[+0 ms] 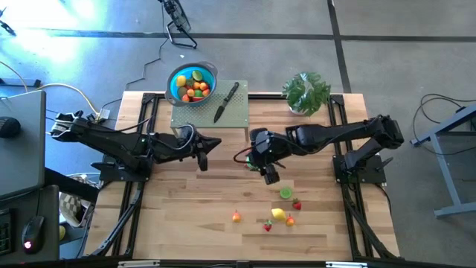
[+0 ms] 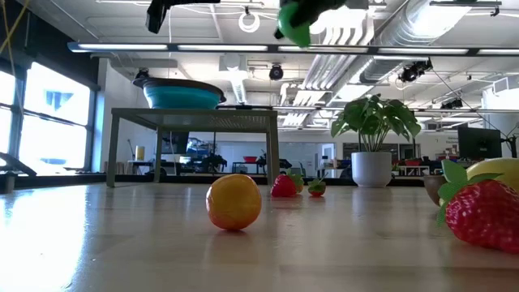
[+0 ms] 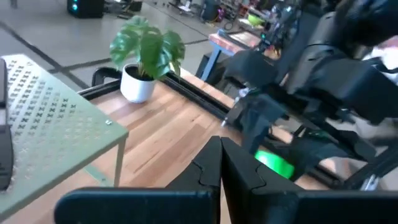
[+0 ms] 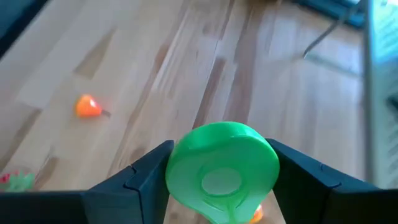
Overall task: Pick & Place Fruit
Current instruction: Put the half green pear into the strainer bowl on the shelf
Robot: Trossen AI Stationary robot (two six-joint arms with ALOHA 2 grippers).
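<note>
My right gripper (image 4: 221, 180) holds a green halved fruit piece (image 4: 221, 168), high above the table's middle. This gripper (image 1: 271, 179) reaches in from the right. The held piece also shows at the top of the low view (image 2: 293, 24) and in the left wrist view (image 3: 273, 163). My left gripper (image 1: 202, 160) hovers shut and holding nothing at the middle left, in front of the green stand (image 1: 212, 115). A blue bowl (image 1: 192, 82) holding several fruit pieces stands on the stand's far left part. My right gripper pinches the green piece by two opposite sides of its rim (image 4: 177, 165), one finger (image 4: 146, 177) on each side. The fingers slant down toward the table's left side. The piece's flat cut face is turned toward the wrist camera. It hangs lifted well clear of the table.
Loose fruit lies toward the near edge: an orange piece (image 1: 236, 217), a yellow one (image 1: 278, 214) and two strawberries (image 1: 267, 225) (image 1: 297, 204). A black-handled knife (image 1: 226, 102) lies on the stand. A potted plant (image 1: 306, 93) stands at the far right.
</note>
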